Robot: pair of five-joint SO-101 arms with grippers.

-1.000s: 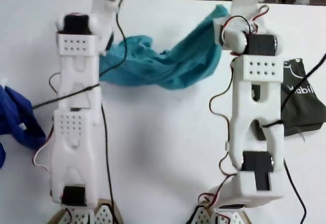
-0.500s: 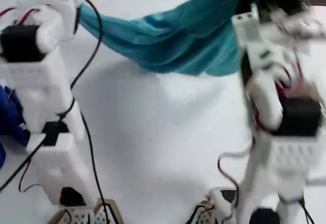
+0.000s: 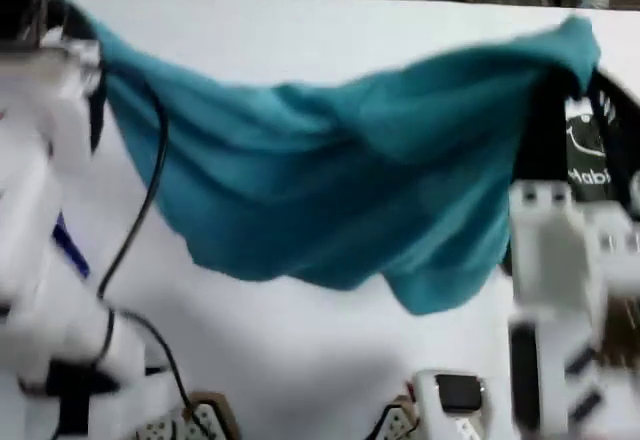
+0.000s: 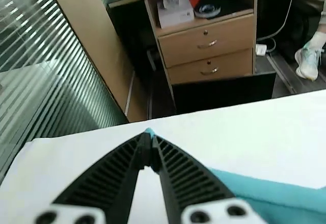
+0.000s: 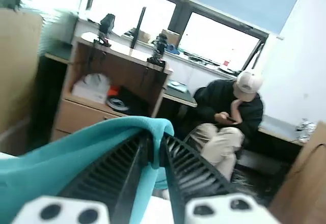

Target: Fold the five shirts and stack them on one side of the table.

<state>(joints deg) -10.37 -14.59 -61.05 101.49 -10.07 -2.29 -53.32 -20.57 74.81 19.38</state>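
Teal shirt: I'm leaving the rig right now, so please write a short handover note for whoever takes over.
Left gripper: shut on one corner of the teal shirt.
Right gripper: shut on another edge of it.
Things: the teal shirt hangs spread between the two arms above the table. A dark shirt lies by the right arm and a blue shirt by the left, both partly hidden.
Done: teal shirt gripped and lifted open, not yet folded.
Left: lay it flat, fold it, stack it on one side, then do the other shirts.
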